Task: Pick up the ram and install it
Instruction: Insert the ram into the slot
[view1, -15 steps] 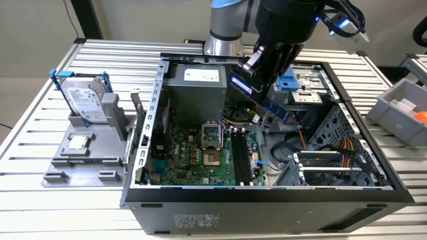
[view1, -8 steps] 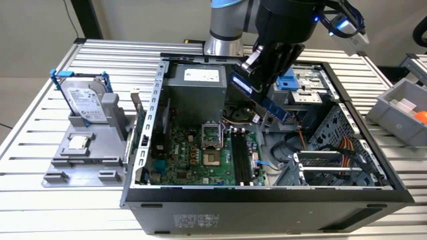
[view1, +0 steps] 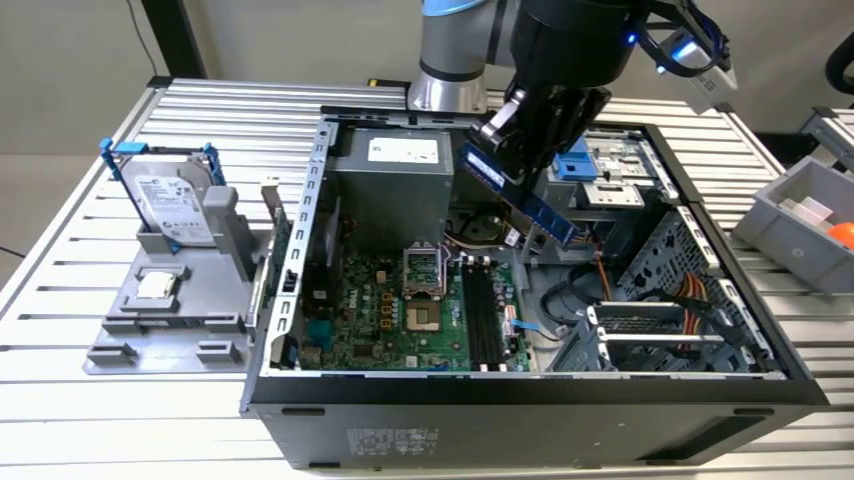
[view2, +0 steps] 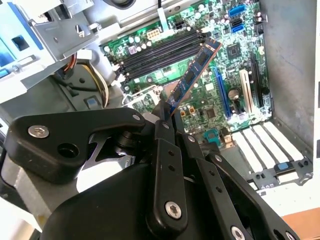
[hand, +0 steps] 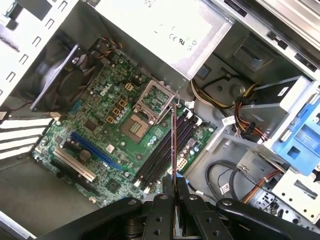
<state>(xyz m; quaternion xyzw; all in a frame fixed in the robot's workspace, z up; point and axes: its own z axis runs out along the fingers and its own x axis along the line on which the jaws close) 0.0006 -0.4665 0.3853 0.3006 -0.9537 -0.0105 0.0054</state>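
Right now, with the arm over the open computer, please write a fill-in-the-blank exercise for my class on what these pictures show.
1. The gripper is shut on the ____.
2. The held stick hangs tilted over the long black ____ of the motherboard, not seated in them.
3. Outside the case, at the exterior view's left, the hard drive stands in a ____ frame.

Missing words: ram; slots; blue.
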